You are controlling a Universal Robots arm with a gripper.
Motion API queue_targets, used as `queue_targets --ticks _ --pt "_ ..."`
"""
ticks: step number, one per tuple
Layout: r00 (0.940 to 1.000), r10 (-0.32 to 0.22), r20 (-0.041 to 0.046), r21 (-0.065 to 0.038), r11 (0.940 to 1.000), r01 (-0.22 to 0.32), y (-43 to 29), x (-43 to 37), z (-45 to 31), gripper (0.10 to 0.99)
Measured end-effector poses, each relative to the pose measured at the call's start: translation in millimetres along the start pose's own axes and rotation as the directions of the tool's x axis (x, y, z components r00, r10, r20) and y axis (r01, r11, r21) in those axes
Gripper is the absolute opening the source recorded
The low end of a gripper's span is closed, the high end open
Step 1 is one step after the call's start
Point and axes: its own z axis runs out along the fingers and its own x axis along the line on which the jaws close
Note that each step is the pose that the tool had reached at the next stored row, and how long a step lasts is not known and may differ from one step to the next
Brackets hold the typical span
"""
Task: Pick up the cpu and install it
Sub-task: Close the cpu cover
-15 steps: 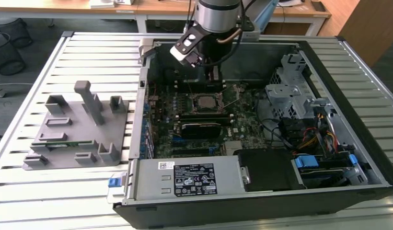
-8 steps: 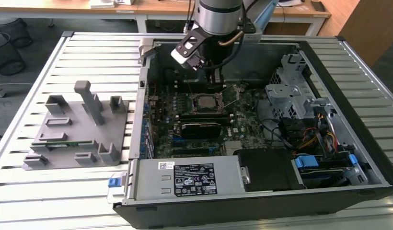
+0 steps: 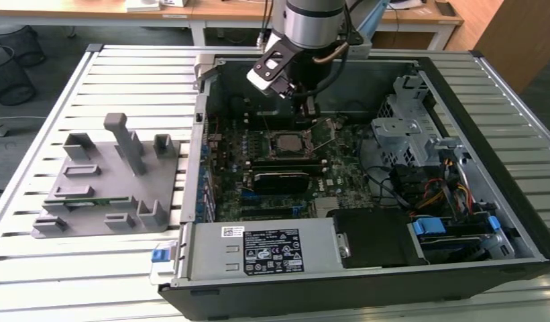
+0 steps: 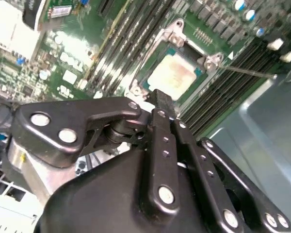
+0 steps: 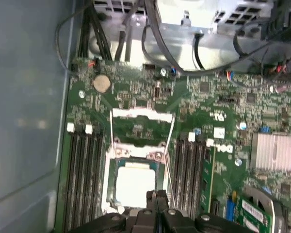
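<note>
First wrist view: flat square silvery-grey cpu (image 5: 134, 184) lies in the metal-framed socket (image 5: 108, 189).
My gripper (image 5: 155, 194): black fingers pressed together, gripping nothing, beside the cpu's edge.

The pincer (image 3: 304, 109) hovers near the cpu (image 3: 290, 143) lying in the socket (image 3: 270, 145) of the motherboard (image 3: 347, 164).

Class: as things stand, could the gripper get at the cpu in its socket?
Probably yes: the gripper hangs over the cpu, the socket's cover stands open, and nothing lies between them.
</note>
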Motion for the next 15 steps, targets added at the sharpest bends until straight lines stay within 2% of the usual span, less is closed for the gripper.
queue_targets --ticks 3,8,15 --pt "1.0000 0.000 0.0001 -0.001 1.0000 0.000 4.5 2.1 0.3 0.106" --pt "1.0000 -0.001 0.0006 -0.009 1.0000 0.001 8.9 3.3 1.4 0.106" --pt "0.9994 -0.034 0.0001 -0.010 0.9994 0.034 15.3 3.7 2.7 0.106"
